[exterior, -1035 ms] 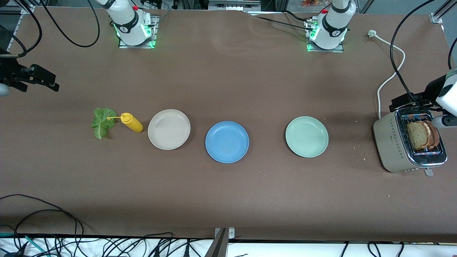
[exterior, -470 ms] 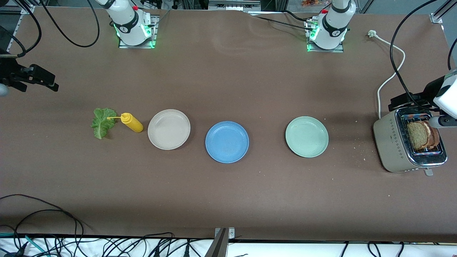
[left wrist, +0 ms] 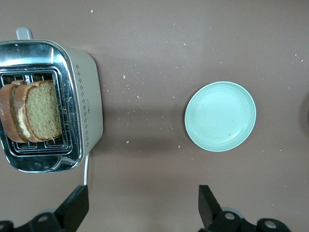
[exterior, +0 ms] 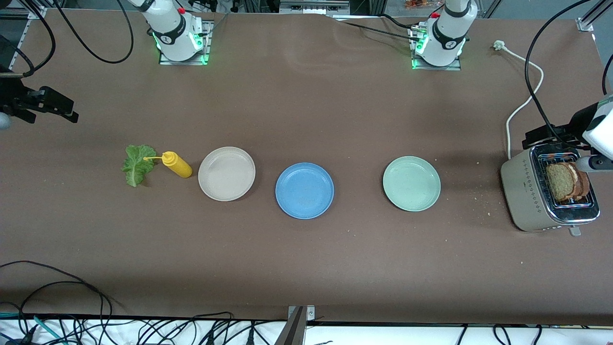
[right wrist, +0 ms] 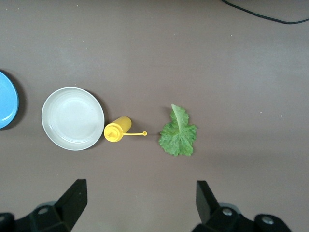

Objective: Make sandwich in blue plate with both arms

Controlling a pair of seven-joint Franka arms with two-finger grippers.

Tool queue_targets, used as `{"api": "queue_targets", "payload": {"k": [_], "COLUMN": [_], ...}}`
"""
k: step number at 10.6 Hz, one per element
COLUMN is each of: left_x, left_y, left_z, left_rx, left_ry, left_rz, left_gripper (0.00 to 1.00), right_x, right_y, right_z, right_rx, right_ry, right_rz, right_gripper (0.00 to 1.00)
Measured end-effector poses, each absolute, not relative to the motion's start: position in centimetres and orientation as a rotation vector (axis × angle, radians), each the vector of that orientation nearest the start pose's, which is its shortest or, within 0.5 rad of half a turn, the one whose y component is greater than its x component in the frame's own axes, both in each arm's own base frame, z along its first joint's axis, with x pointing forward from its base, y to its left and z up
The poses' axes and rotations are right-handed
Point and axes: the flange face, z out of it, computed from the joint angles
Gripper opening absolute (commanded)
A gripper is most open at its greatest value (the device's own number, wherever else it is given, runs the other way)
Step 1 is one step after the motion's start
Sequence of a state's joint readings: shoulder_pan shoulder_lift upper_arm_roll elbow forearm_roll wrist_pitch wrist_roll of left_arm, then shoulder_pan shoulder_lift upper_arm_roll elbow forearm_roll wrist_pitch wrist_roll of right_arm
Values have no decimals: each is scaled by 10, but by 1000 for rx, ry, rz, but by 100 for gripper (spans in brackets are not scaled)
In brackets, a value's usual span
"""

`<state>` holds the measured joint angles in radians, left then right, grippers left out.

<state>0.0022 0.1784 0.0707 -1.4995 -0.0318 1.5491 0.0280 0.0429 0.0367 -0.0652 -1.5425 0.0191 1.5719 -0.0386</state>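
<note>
The blue plate (exterior: 304, 190) lies bare in the middle of the table; its rim (right wrist: 7, 100) also shows in the right wrist view. Two brown bread slices (exterior: 567, 182) (left wrist: 36, 113) stand in the toaster (exterior: 531, 196) (left wrist: 87, 96) at the left arm's end. A lettuce leaf (exterior: 137, 165) (right wrist: 178, 133) lies flat toward the right arm's end. My left gripper (exterior: 546, 135) (left wrist: 143, 209) hangs open over bare table beside the toaster. Over the table edge, the right gripper (exterior: 60, 109) (right wrist: 141, 205) is up in the air and open, with the leaf and bottle below.
A yellow squeeze bottle (exterior: 176, 164) (right wrist: 117, 130) lies between the lettuce and a beige plate (exterior: 226, 173) (right wrist: 72, 118). A pale green plate (exterior: 411, 183) (left wrist: 220, 116) sits between the blue plate and the toaster. The toaster's white cord (exterior: 519, 103) runs toward the bases. Crumbs dot the table.
The left hand has drifted very slightly by the toaster. Nothing on the table has moved, and both grippers remain open.
</note>
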Motion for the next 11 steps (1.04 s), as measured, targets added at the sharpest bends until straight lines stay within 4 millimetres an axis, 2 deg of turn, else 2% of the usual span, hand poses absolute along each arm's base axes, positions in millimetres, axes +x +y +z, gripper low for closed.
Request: {"api": "queue_targets", "payload": {"k": [11], "left_x": [600], "left_y": [40], "left_z": [552], "left_rx": [-3162], "left_ry": [-50], "left_rz": [206], "left_gripper": [100], "right_x": [566], "right_y": [-10], "right_z": [617], "right_rx": [-3125], "right_ry": [-25], "right_rz": [10], "right_gripper": [100]}}
